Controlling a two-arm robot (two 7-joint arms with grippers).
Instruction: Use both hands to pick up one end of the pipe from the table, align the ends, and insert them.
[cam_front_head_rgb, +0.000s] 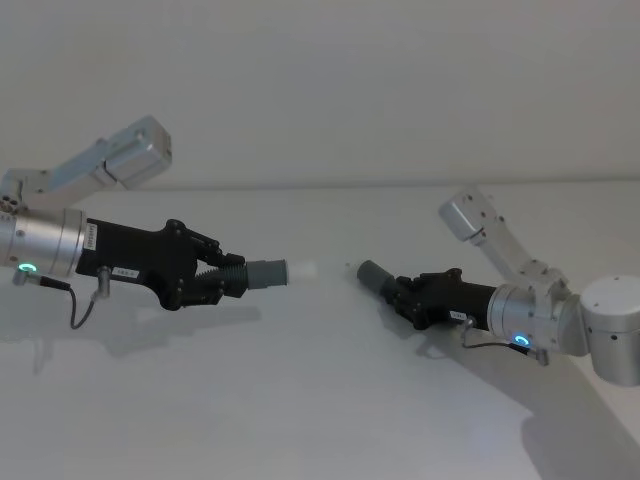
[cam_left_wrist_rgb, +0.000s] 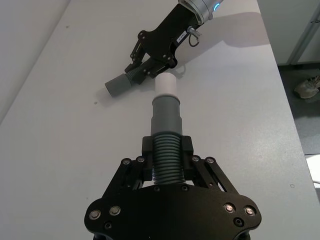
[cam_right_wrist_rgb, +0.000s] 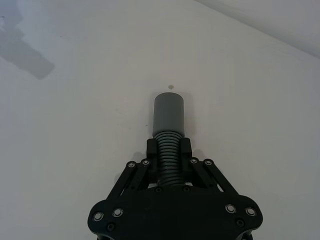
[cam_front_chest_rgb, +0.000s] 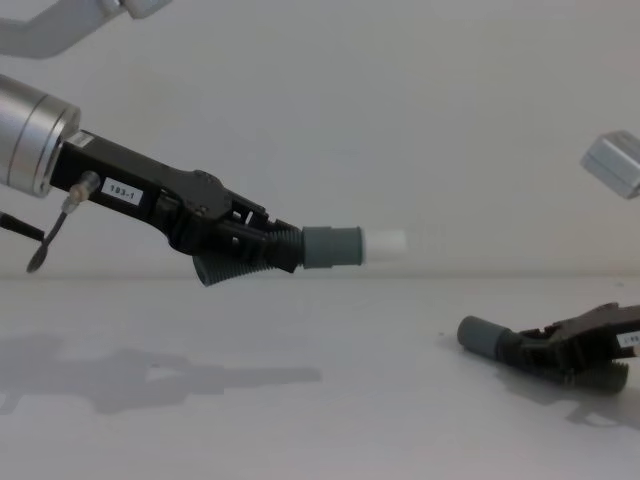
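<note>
My left gripper (cam_front_head_rgb: 232, 277) is shut on the ribbed part of one pipe piece (cam_left_wrist_rgb: 166, 157) and holds it in the air above the table (cam_front_head_rgb: 300, 410). Its grey cuff (cam_front_chest_rgb: 332, 246) with the white tip (cam_front_chest_rgb: 385, 241) points toward the right arm. My right gripper (cam_front_head_rgb: 402, 292) is shut on the second pipe piece (cam_right_wrist_rgb: 168, 155), low over the table. That piece's plain grey socket end (cam_front_head_rgb: 372, 272) points toward the left arm. A gap separates the two ends, and the white tip (cam_left_wrist_rgb: 165, 86) sits higher than the socket (cam_front_chest_rgb: 480, 337) and to one side of it (cam_left_wrist_rgb: 117, 85).
The white table runs back to a plain pale wall. In the left wrist view the table's edge (cam_left_wrist_rgb: 280, 75) shows, with floor beyond it. A small dark speck (cam_right_wrist_rgb: 171, 86) lies on the surface just ahead of the socket.
</note>
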